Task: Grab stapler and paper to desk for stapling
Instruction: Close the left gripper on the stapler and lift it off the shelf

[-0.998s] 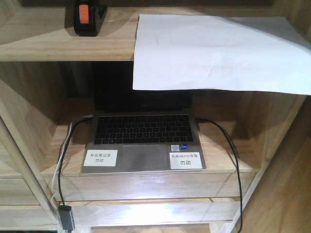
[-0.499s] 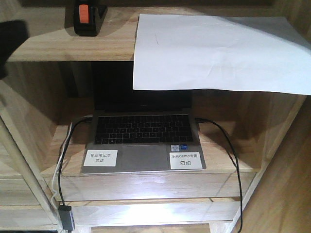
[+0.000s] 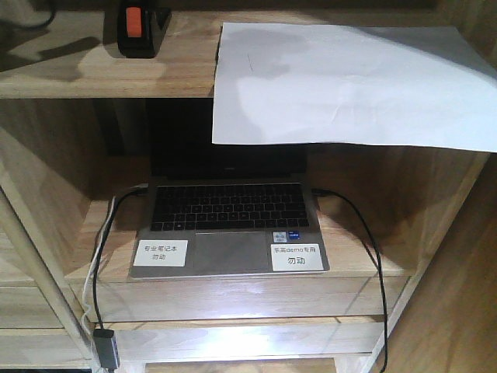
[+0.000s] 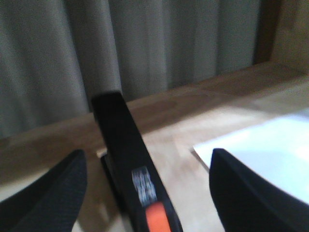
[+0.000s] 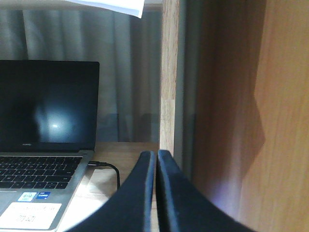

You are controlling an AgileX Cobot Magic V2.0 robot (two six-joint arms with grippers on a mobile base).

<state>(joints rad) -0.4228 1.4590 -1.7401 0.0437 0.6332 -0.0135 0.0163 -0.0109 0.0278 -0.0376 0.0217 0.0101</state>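
Left wrist view is showing the left claw [image 4: 147,162] standing wide apart, with the stapler [image 4: 126,145] lying between its fingers and not touching them. The stapler is sitting near the left end of the top shelf [image 3: 78,74]. The paper [image 3: 349,85] is lying toward the right end, hanging over the front edge above the laptop [image 3: 225,221]. The right claw [image 5: 156,162] is pressing its fingers together, holding nothing.
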